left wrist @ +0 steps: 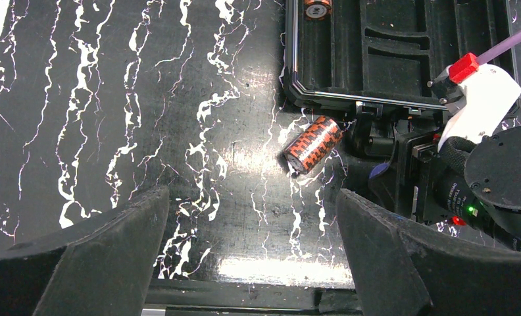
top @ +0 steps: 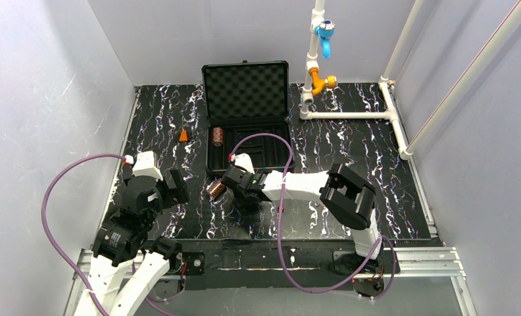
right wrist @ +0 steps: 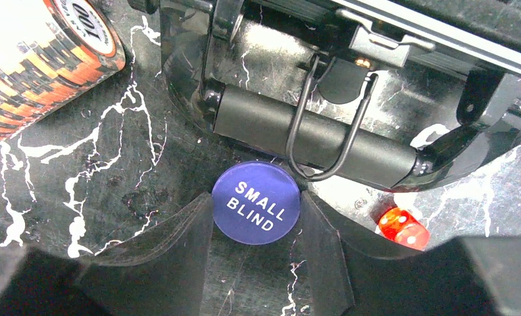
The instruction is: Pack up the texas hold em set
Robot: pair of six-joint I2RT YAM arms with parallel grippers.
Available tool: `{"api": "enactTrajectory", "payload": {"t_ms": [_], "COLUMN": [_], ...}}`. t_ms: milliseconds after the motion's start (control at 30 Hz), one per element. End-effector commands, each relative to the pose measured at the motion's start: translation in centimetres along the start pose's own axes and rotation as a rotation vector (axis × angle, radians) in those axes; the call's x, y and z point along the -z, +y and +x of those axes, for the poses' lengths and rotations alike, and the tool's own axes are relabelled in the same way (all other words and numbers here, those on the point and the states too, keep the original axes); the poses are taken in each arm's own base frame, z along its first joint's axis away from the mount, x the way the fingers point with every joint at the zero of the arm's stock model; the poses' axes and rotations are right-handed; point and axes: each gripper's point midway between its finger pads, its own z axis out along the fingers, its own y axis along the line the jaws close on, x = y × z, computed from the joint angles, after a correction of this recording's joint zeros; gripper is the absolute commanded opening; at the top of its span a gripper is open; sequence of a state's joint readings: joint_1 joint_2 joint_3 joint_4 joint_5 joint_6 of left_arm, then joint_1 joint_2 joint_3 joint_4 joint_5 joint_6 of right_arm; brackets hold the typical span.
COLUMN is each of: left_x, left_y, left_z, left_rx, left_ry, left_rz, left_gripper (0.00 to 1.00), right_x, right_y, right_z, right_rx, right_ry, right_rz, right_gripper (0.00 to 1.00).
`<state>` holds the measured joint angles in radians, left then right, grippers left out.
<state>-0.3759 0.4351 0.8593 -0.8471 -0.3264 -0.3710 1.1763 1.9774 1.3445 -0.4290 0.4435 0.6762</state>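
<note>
**Desk:** The right gripper (right wrist: 256,220) is low at the front wall of the black hard-shell briefcase (right wrist: 442,39). What is in it?

**Photographer:** A round blue plastic disc (right wrist: 256,197) lettered SMALL BLIND. The black fingers (right wrist: 172,250) press its rim, one from each side, so the grip is closed on it. Whether it has cleared the black white-veined tabletop (left wrist: 113,99) cannot be told.

**Desk:** Which way is home?

**Photographer:** Dead ahead of the fingertips. The black carry handle (right wrist: 310,135) lies just beyond the disc, with the case wall behind it and the slotted tray (top: 258,155) past that. My read is that the move goes up first, then forward over the rim.

**Desk:** And the left gripper (left wrist: 251,204)?

**Photographer:** Its fingers are spread wide with nothing between them, above bare table. The copper-brown stack of poker chips (left wrist: 314,143) lies on its side ahead of it and to the right, just off the case's near-left corner. Its long axis runs diagonally, near-left to far-right. The right arm is closer to it but occupied, so the left looks the likelier taker.

**Desk:** Anything else?

**Photographer:** A second copper-brown chip stack (top: 217,136) sits in the tray. Two small red dice (right wrist: 402,227) rest on the table just right of the right fingers.
</note>
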Motion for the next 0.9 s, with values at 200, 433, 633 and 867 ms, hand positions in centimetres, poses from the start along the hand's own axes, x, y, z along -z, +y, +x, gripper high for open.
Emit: {"api": "enactTrajectory", "payload": {"t_ms": [200,433,633,867], "left_x": [-0.1,-0.1,0.0,0.0], "left_y": [0.7,0.7,0.7,0.7], "left_z": [0.5,0.4,0.4,0.4], "left_rx": [-0.004,-0.004,-0.003,-0.003], "left_ry": [0.016,0.015,0.013,0.013], "left_rz": [-0.037,-0.037,-0.037,-0.037], "left_gripper": [0.98,0.98,0.98,0.98], "right_x": [-2.2,-0.6,0.4,1.5], "right_y": [-3.3,-2.7,-2.3,-2.0], "right_z": [6.4,4.5,3.3,2.2], "right_rx": [0.064,0.064,0.059,0.052], "right_ry": [0.205,0.168,0.149,0.128], "right_rz": [0.103,0.083,0.067,0.056], "right_gripper": [0.53,0.52,0.52,0.52]}}
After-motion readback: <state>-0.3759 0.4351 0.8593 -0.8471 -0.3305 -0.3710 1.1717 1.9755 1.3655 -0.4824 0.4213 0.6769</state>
